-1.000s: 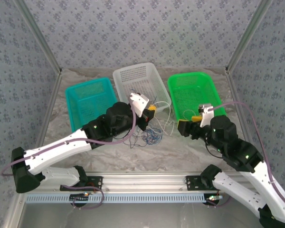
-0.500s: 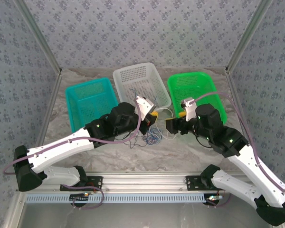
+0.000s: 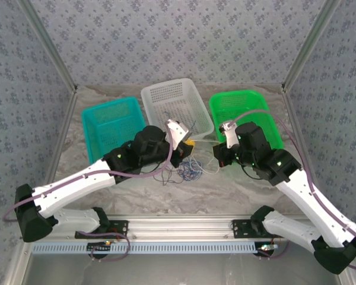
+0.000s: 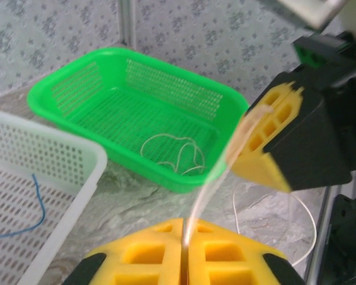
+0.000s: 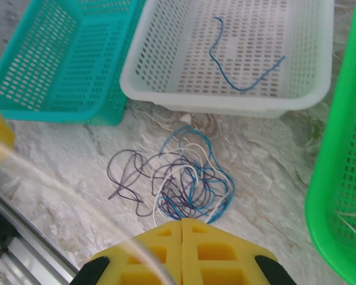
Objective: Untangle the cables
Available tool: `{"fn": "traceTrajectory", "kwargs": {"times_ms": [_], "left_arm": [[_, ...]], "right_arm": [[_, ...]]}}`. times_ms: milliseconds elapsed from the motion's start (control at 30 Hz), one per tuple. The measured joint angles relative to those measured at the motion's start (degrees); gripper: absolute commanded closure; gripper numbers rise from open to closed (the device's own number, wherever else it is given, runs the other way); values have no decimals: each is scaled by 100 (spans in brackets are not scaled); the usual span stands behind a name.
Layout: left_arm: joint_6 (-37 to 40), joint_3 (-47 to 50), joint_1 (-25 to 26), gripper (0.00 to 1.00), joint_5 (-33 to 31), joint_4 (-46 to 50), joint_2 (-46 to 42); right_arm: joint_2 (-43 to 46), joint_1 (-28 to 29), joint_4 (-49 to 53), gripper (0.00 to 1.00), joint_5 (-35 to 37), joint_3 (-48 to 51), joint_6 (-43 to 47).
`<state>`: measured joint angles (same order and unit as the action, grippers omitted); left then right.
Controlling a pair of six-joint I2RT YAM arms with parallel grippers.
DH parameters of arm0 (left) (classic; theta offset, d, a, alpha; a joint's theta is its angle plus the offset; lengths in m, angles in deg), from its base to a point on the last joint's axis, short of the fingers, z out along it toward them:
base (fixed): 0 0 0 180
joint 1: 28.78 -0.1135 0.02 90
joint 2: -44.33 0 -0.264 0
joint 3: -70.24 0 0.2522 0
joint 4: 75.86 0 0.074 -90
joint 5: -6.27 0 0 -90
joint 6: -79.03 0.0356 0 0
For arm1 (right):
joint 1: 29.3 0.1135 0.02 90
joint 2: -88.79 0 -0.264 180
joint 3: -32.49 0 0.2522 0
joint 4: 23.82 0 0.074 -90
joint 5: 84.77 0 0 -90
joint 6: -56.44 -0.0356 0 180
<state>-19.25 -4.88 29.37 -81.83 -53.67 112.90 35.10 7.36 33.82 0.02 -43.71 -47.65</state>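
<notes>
Nearest, about midway between the tabletop's (image 3: 225,185) near and far edges, lies the heap of cables (image 5: 184,190). Its blue, dark and white strands loop through one another and are too tangled to count.

Just above the heap, one pale cable (image 4: 222,166) stretches between two grippers that stand close together. The left gripper (image 4: 185,237) has its fingers pressed onto the strand. The right gripper (image 5: 182,228) is pinched closed on the same strand further along it. Whether that strand is free of the heap I cannot tell.

Along the far edge stand three baskets. The teal basket (image 3: 95,117) is toward the left corner. The white basket (image 5: 225,105) is in the middle and holds one blue cable (image 5: 244,61). The green basket (image 4: 136,57) is toward the right corner and holds one pale coil (image 4: 169,151).

The risks lie in the shared grip. If the grippers draw apart while the strand is caught below, the pull could tighten a knot or drag the whole heap along. A strand this thin and slick could also slide out of the flat fingers and drop back onto the tangle.
</notes>
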Motion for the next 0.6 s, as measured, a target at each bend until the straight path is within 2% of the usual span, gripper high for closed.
{"fn": "traceTrajectory", "kwargs": {"times_ms": [33,100,167,200,400,467,600], "left_arm": [[-7,28,-44,81,-44,48,0],[-52,92,-101,72,-188,101,0],[-109,140,-118,67,-376,170,2],[-136,155,-116,61,-470,212,4],[-426,234,-118,55,-907,289,-15],[-817,479,-116,48,-892,31,-140],[-2009,1108,-136,43,-721,-713,-426]], "right_arm": [[-83,-24,114,100,4,-50,2],[-234,-59,293,100,0,-72,2],[-387,-70,448,100,-31,-74,15],[-466,-70,518,100,-68,-74,26],[-649,-114,730,100,-140,-195,15],[-647,-129,726,100,-57,-267,-33],[-647,-66,610,100,223,-275,-186]]}}
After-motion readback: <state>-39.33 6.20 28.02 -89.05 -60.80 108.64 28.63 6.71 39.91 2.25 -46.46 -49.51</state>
